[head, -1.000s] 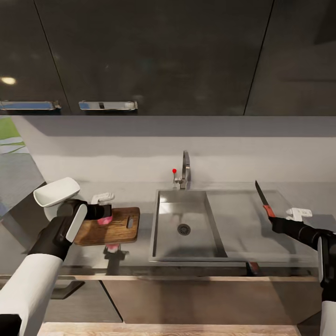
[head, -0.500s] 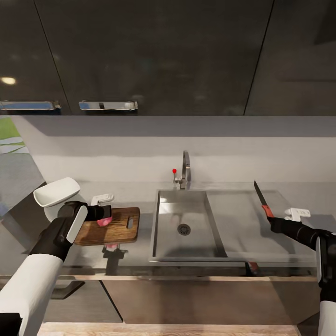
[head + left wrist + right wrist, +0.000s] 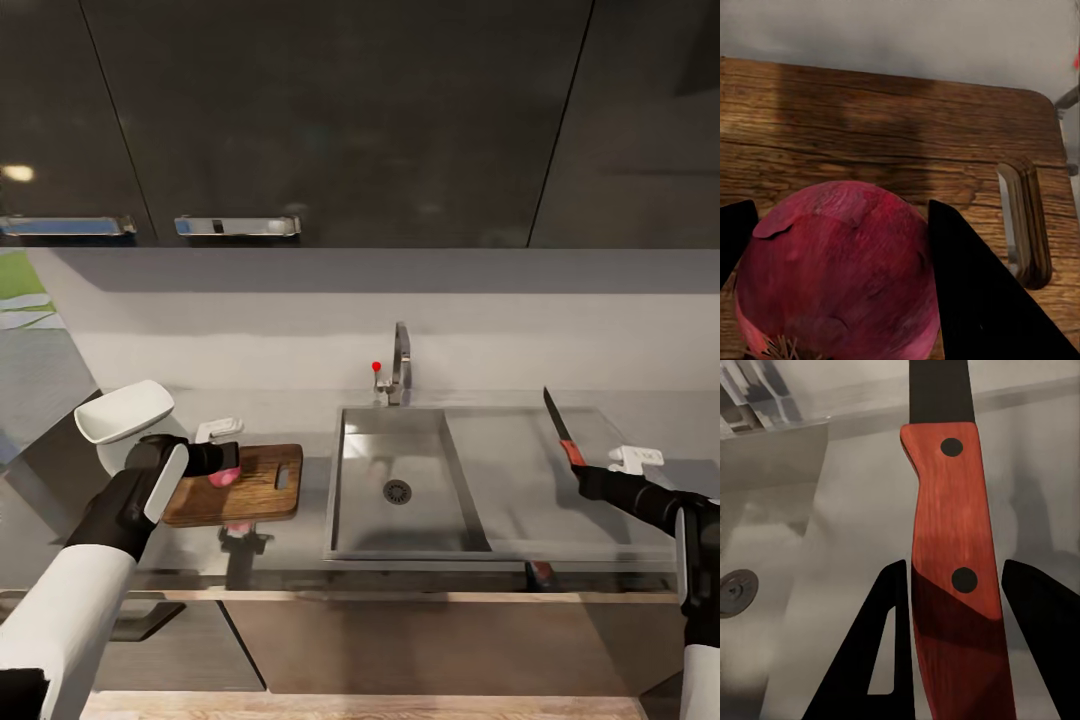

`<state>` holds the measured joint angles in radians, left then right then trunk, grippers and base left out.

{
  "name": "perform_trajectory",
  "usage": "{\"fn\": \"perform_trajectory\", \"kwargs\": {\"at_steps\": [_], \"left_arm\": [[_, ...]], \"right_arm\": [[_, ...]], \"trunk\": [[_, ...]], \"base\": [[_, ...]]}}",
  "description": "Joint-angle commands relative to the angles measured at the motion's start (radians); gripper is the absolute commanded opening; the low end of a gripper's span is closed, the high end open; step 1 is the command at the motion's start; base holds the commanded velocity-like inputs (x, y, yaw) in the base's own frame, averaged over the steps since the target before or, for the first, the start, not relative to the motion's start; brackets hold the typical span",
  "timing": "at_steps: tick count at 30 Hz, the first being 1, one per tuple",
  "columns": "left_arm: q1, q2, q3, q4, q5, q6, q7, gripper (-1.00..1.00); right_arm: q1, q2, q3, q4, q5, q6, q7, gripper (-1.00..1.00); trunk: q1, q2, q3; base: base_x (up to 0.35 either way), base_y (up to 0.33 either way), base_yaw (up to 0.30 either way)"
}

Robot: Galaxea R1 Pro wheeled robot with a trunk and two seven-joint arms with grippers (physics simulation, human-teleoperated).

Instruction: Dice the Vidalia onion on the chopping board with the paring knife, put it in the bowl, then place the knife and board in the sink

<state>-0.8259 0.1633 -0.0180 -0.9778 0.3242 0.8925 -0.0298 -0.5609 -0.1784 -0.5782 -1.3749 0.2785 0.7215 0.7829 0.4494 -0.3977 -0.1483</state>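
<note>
From the head camera, the grey table [image 3: 250,545] runs across the scene with the sink [image 3: 405,480] set into its middle, a curved faucet [image 3: 400,365] with a red knob at the back rim and a flat drainboard [image 3: 540,470] to the right of the basin. To the left of the sink lies the chopping board [image 3: 255,485], and the left tool [image 3: 228,462] reaches over the board's left part with the Vidalia onion [image 3: 222,476] clamped in it, low over the wood; whether the onion touches the board cannot be told from here. Behind the left forearm sits the white bowl [image 3: 122,410], at the table's far left. On the right, the right tool [image 3: 590,478] holds the paring knife [image 3: 560,428] by its red handle, the dark blade pointing up and away above the drainboard. In the left wrist view, the left tool [image 3: 840,247] is closed to the onion's width, a dark finger [image 3: 975,292] pressed against each side of the pink-red onion [image 3: 836,274], with the board [image 3: 892,127] and its handle slot beneath. In the right wrist view, the right tool [image 3: 952,641] grips the lower part of the knife [image 3: 952,555] handle between its two fingers, closed to the handle's width, above the steel drainboard [image 3: 862,517], with the drain [image 3: 736,591] of the basin off to one side.
</note>
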Motion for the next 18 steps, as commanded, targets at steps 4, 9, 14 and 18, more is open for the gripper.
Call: {"fn": "perform_trajectory", "kwargs": {"at_steps": [4, 9, 14, 18], "left_arm": [[-0.001, 0.000, -0.003, 0.029, -0.005, -0.061, -0.007, -1.00], [-0.001, 0.000, -0.003, 0.029, -0.005, -0.061, -0.007, -1.00], [-0.001, -0.001, -0.003, 0.035, -0.005, -0.063, -0.007, -1.00], [-0.001, -0.001, -0.003, 0.040, -0.005, -0.063, -0.006, -1.00]], "right_arm": [[-0.002, 0.001, -0.001, -0.001, 0.010, 0.002, 0.010, -1.00], [-0.002, 0.002, 0.000, -0.001, 0.010, 0.002, 0.010, -1.00], [-0.001, 0.008, -0.001, -0.001, 0.010, 0.002, 0.010, -1.00], [-0.001, 0.008, -0.001, 0.000, 0.010, 0.001, 0.010, -1.00]], "trunk": [[0.001, -0.002, -0.002], [0.001, -0.002, -0.002], [0.001, -0.002, -0.002], [0.001, -0.002, -0.002]], "base": [[0.000, 0.000, 0.000], [0.174, -0.034, 0.000], [0.035, -0.004, 0.000], [0.000, 0.000, 0.000]]}}
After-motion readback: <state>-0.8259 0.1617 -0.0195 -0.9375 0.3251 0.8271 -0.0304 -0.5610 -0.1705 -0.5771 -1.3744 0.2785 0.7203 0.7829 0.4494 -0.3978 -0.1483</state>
